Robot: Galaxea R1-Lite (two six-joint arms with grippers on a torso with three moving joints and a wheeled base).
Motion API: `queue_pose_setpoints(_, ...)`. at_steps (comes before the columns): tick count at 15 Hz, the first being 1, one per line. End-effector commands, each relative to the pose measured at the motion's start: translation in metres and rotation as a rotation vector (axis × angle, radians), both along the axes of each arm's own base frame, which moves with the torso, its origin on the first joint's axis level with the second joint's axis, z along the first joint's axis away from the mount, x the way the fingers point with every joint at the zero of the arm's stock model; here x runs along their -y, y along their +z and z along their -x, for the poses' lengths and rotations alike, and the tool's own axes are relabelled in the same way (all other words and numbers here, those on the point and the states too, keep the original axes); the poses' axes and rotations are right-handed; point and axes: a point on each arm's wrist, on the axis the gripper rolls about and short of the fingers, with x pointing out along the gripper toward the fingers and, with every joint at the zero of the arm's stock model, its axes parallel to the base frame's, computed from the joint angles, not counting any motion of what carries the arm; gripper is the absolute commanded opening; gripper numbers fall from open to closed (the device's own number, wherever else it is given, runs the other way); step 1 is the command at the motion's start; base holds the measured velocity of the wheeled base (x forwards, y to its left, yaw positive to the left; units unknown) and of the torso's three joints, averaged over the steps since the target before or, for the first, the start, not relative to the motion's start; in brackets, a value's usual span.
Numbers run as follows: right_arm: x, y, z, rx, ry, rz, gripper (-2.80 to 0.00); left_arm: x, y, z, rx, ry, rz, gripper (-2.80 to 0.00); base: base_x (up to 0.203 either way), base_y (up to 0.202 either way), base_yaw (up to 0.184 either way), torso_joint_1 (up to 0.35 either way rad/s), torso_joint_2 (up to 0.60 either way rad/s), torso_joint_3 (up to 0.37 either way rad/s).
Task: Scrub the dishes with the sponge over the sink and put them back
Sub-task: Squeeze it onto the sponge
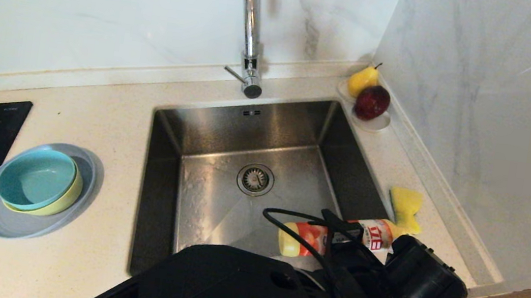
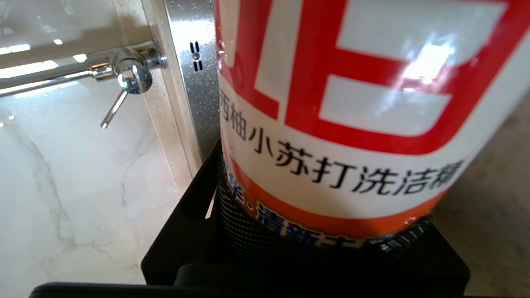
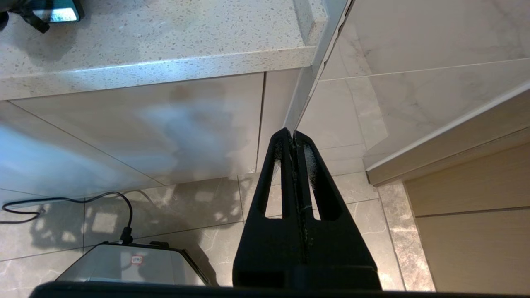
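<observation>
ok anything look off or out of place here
Only one thing: the left tool holds a detergent bottle lying sideways over the sink, base end over the basin. The sponge sits unused on the counter, and the dishes stay stacked.

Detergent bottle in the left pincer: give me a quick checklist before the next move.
1. Left pincer gripping the detergent bottle: ok, fingers either side of its body.
2. Bottle over the sink: ok, lying level above the front right part.
3. Sponge reachable: ok, on the counter right of the sink.
4. Dishes ready: ok, two bowls stacked on the plate, left of the sink.
5. Bottle cap open: cannot tell.
6. Right pincer clear: ok, shut, parked below the counter.
</observation>
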Motion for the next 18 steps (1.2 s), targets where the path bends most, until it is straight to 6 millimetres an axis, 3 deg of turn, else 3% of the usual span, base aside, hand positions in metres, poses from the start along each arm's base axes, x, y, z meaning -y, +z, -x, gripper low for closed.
queue_pose_setpoints(1,0.000,0.000,0.000,0.000,0.002,0.002,-2.80,0.002,0.007,-0.002,0.018,0.003,0.010,-2.80,0.000,0.000,0.000,0.000,0.00,0.000)
queue_pose_setpoints(8,0.000,0.000,0.000,0.000,0.001,0.002,-2.80,0.008,0.040,-0.005,0.080,-0.034,-0.098,-2.80,0.000,0.000,0.000,0.000,0.00,0.000)
queue_pose_setpoints(18,0.000,0.000,0.000,0.000,0.002,0.002,-2.80,0.008,0.037,-0.006,0.060,-0.041,-0.190,-2.80,0.000,0.000,0.000,0.000,0.00,0.000)
